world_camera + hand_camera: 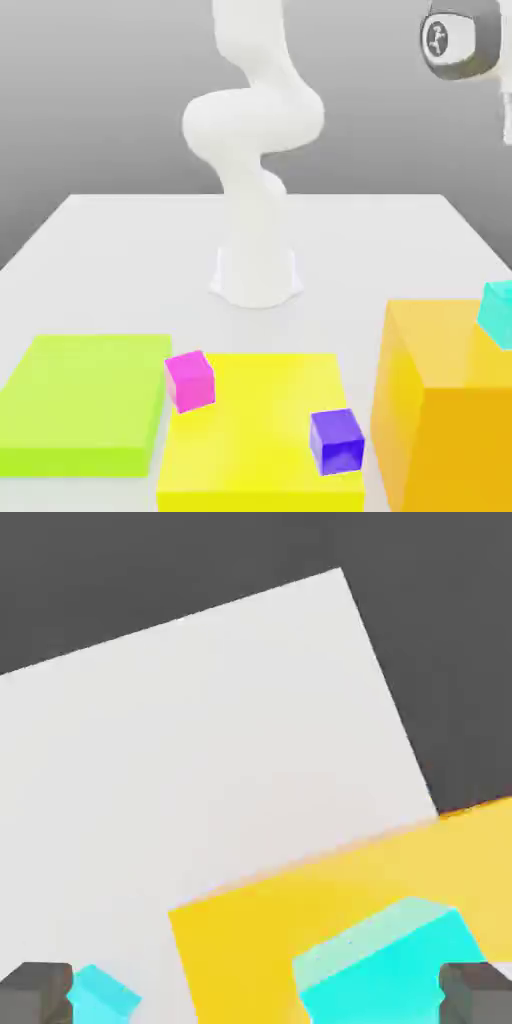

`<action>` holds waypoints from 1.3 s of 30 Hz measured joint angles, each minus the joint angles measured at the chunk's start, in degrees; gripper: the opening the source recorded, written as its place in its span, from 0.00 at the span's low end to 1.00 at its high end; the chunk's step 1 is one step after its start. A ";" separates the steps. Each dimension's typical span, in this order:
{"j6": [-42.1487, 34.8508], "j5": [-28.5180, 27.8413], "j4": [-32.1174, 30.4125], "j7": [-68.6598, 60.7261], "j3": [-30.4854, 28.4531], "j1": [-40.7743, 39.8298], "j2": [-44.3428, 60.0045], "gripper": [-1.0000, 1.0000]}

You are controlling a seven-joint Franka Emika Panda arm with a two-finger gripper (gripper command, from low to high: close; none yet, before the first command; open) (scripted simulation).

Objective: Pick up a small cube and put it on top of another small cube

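Note:
A cyan small cube (496, 313) rests on top of a tall orange block (440, 400) at the exterior view's right edge. The hand view shows this cyan cube (390, 970) on the orange block (260, 922), well below my gripper (256, 997). A second, smaller-looking cyan cube (100, 998) lies on the white table beside one dark fingertip (35, 992). The gripper is open, its fingers spread wide with nothing held. The arm's hand (458, 40) hangs high above the orange block. A magenta cube (189, 380) and a purple-blue cube (336, 441) sit on the yellow slab (260, 400).
A flat lime-green slab (85, 400) lies at the exterior view's left, a narrow gap from the yellow slab. The arm's white base (256, 265) stands mid-table behind the slabs. White table (120, 260) stretches around the base.

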 joint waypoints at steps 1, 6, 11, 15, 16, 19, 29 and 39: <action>0.54 -0.08 -0.85 -2.03 0.94 1.88 1.54 0.50; 5.78 -2.44 -6.50 -12.41 2.29 7.02 7.40 0.50; 16.25 -8.21 -15.01 -23.81 1.37 4.95 9.13 0.50; 25.80 -12.32 -21.21 -30.50 0.14 2.86 8.10 0.50; 27.88 -12.58 -22.72 -31.30 0.31 3.13 7.38 0.50; 33.25 -15.92 -23.18 -29.81 -1.25 3.95 11.20 0.50; 41.17 -20.12 -21.51 -26.73 -6.26 7.98 20.77 0.00; 28.58 -11.50 -22.94 -33.93 -1.86 5.61 6.48 0.00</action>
